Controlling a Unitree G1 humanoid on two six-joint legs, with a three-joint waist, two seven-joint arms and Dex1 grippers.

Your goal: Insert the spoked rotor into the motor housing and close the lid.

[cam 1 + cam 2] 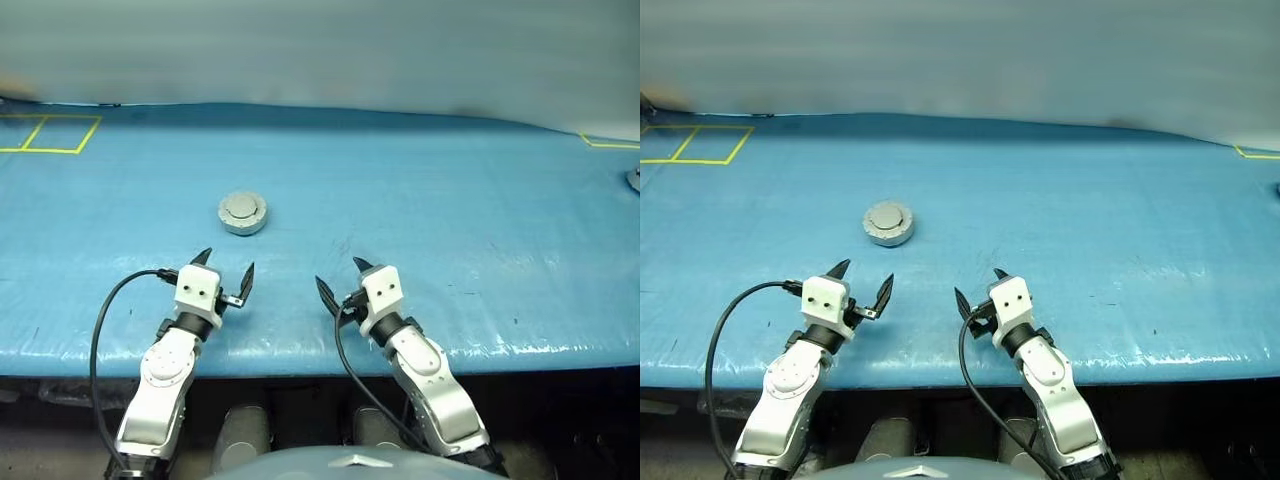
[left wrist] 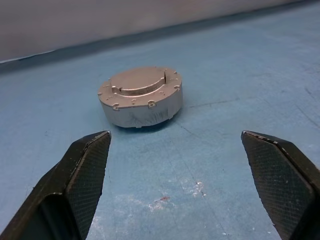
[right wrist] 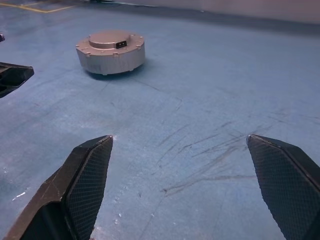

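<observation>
Fingers [image 2: 87,165] of both arms spread, lidded motor housing [image 1: 243,212] lying ahead, apart.

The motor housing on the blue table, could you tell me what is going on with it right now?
Nothing is handling it at this moment. The motor housing sits on the blue table with the lid already on top, so it looks assembled and closed. Both of the robot's hands are open and empty near the table's front edge: the left hand points at the housing from just short of it, and the right hand is off to the side.
</observation>
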